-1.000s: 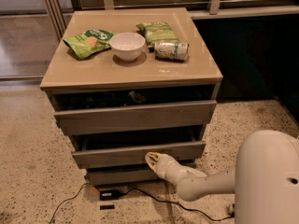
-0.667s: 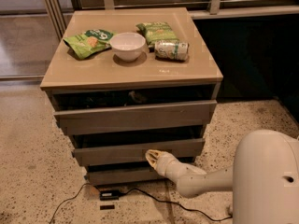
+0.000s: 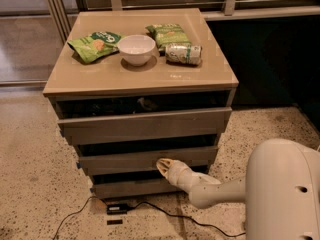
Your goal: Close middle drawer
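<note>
the cabinet [image 3: 140,81] has three drawers in its front. the middle drawer [image 3: 120,160] is the second one down on the cabinet. it sticks out a little, and there is a dark gap above it. the gripper [image 3: 164,165] is low at the cabinet's front. its tip is on the middle drawer's flat face. i cannot tell if the gripper is open or closed. the white arm [image 3: 217,191] comes in from the floor in front of the cabinet. on top of the cabinet sit a white bowl [image 3: 135,49], a green bag [image 3: 94,45], an other green bag [image 3: 167,35] and a can [image 3: 183,54] lying on its side. a black cable [image 3: 150,207] lies on the floor by the cabinet's foot.
</note>
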{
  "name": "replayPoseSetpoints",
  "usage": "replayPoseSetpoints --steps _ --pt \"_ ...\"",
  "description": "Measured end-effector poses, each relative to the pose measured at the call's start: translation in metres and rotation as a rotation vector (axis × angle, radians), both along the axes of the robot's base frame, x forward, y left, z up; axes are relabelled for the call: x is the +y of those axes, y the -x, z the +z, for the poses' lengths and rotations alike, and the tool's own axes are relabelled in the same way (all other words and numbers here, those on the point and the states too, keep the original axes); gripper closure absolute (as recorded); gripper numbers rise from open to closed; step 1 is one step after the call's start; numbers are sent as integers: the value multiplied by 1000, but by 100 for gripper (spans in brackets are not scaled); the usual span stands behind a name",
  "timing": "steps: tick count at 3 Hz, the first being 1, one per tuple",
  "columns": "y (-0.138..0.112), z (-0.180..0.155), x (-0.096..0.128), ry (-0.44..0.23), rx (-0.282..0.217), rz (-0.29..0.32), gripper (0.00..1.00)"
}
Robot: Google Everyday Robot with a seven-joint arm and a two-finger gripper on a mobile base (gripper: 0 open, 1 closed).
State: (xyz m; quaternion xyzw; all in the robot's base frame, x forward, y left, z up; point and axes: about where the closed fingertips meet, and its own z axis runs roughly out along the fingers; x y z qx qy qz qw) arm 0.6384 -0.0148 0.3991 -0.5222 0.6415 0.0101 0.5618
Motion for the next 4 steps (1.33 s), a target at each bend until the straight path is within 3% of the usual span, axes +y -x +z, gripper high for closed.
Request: replayPoseSetpoints --steps 1,2,3,4 --pt "0 0 0 0 0 0 91" --pt "0 0 0 0 0 0 100" --pt "0 0 0 0 0 0 86" --pt "0 0 0 0 0 0 55"
